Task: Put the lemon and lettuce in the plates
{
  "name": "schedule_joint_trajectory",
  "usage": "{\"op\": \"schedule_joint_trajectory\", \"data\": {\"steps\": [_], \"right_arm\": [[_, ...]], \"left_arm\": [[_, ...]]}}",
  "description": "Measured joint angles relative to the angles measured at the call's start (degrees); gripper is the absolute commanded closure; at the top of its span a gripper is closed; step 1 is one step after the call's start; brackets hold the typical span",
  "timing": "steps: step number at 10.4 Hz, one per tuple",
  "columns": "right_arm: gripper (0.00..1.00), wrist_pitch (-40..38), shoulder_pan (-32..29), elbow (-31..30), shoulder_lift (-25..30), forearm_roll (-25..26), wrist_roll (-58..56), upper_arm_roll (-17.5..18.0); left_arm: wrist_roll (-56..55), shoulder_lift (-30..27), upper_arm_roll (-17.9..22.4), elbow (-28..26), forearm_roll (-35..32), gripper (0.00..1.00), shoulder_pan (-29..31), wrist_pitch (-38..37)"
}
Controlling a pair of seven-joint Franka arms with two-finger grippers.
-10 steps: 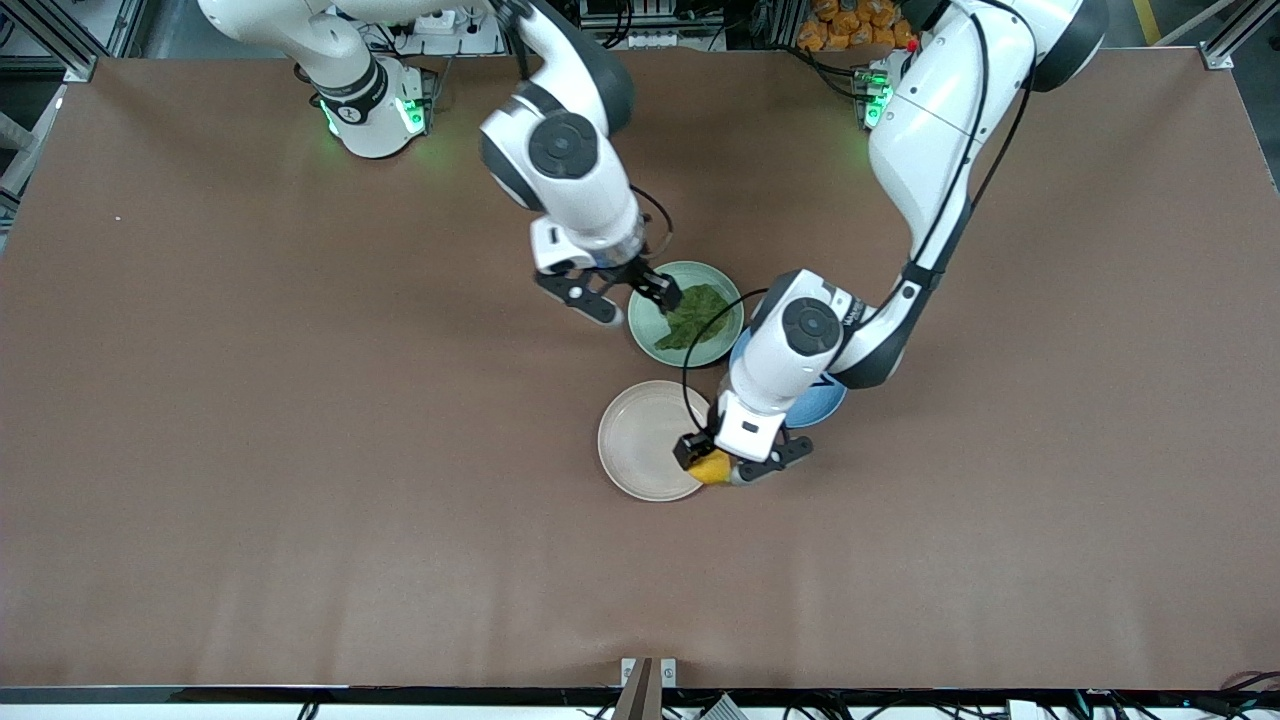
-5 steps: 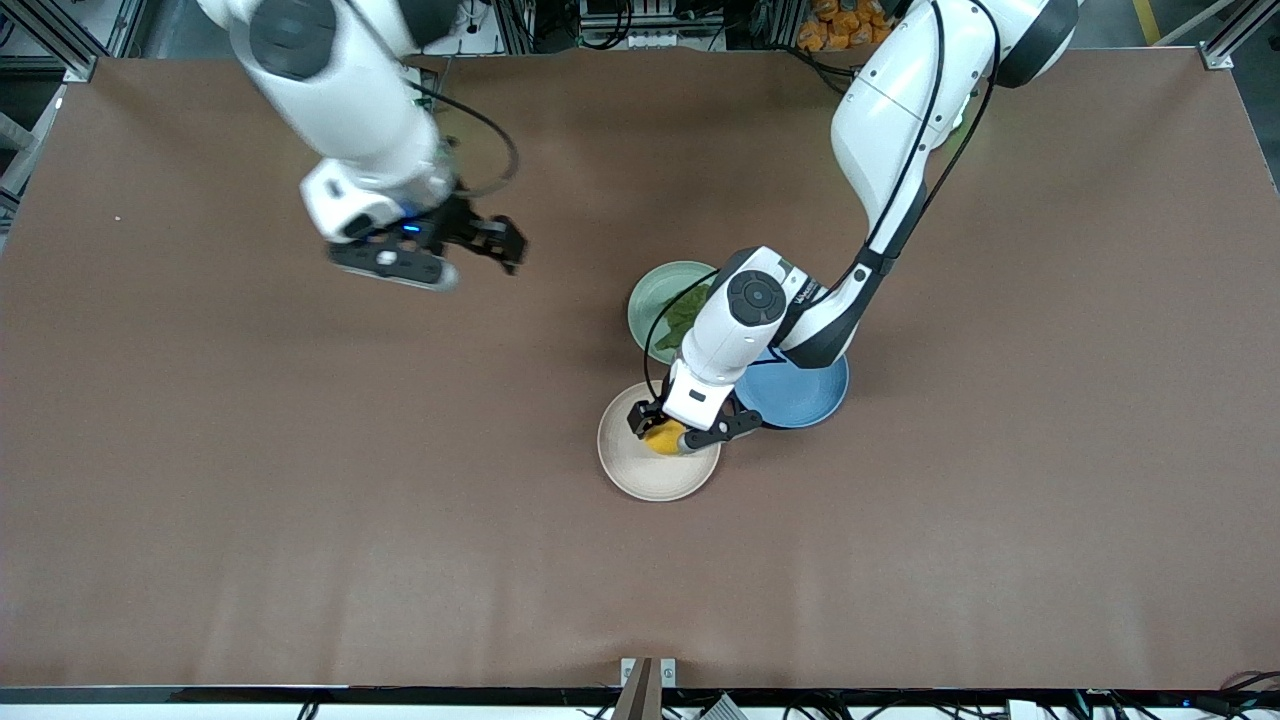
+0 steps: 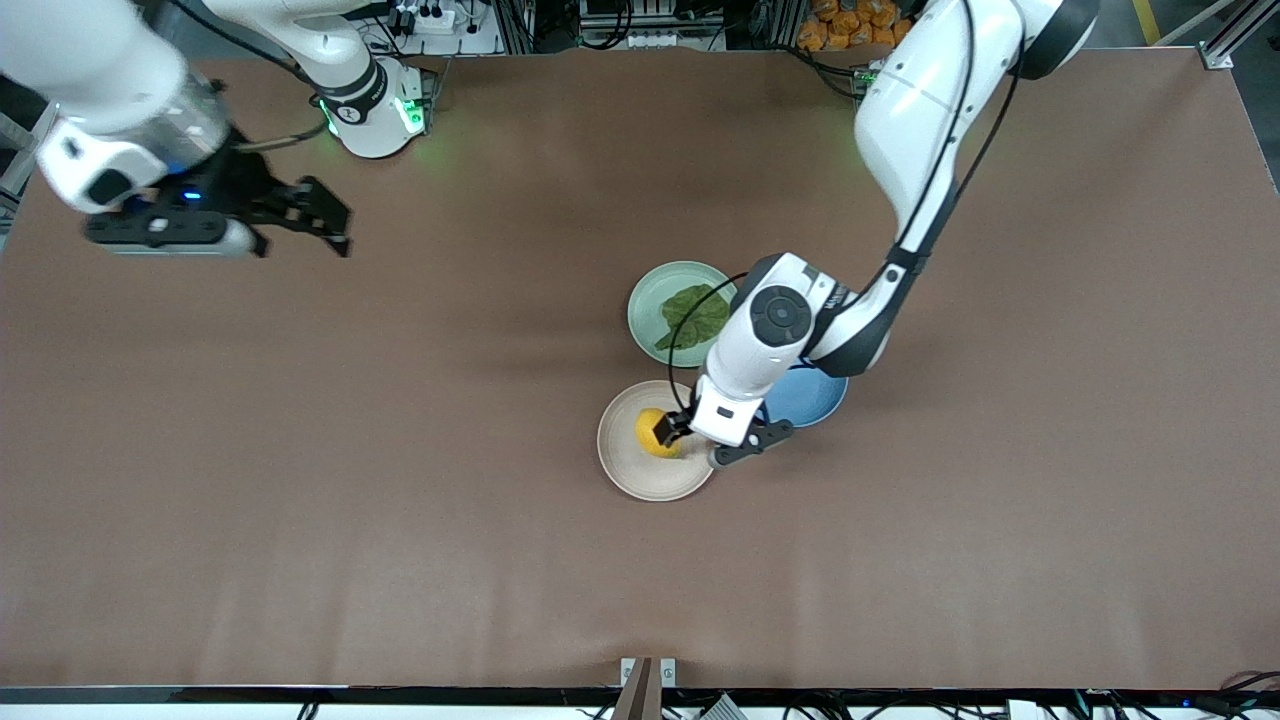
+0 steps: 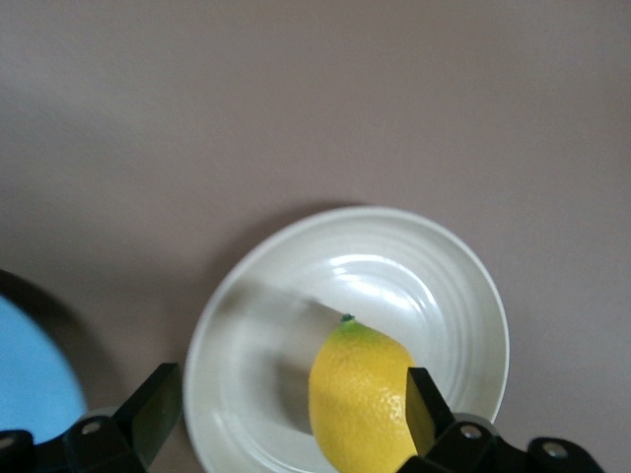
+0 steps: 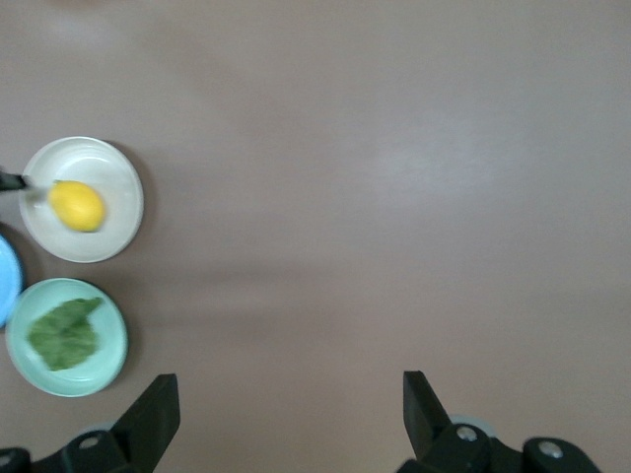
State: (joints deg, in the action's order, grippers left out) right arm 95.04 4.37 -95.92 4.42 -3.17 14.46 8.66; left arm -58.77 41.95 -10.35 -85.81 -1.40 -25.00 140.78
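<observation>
Brown matte table (image 3: 300,480) carries three plates clustered near its middle. Left arm reaches down from its base so that the left gripper (image 3: 700,440) sits low over the beige-cream round rimmed plate (image 3: 625,465), the plate nearest the front camera. Right arm is still drawing back and up toward its own end of the table; right gripper (image 3: 300,215) hangs high over bare tabletop with fingers spread wide and nothing between them, presumably moving clear so the left arm has the plates to itself.

Pale mint-green round plate (image 3: 650,290) already holds the crinkled dark green lettuce leaf (image 3: 692,315), lying flat inside the rim. A blue plate (image 3: 815,400) beside it is partly hidden under the left wrist and looks unused.

Small oval bright yellow lemon (image 4: 360,399) rests in the cream plate, off-centre. In the left wrist view the fingers (image 4: 153,409) stand wide apart; one looks just beside or touching the lemon, the other is well clear, so nothing is clamped. Judgement: lemon released, both items plated; remaining risk is the oval fruit rolling as the gripper lifts off.
</observation>
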Motion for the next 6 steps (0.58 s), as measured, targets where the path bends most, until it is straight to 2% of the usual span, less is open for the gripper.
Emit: {"op": "schedule_joint_trajectory", "data": {"steps": [3,6], "right_arm": [[0.0,-0.2,-2.2,0.8,0.1,0.6,-7.9,-4.2],[0.0,-0.5,-2.3,2.9,0.4,1.1,-17.8,-10.3]], "left_arm": [[0.0,-6.6,0.4,-1.3,-2.7,0.0,6.1,-8.8],[0.5,-10.5,0.5,-6.2,-5.1,0.0,14.3,-9.4]]}}
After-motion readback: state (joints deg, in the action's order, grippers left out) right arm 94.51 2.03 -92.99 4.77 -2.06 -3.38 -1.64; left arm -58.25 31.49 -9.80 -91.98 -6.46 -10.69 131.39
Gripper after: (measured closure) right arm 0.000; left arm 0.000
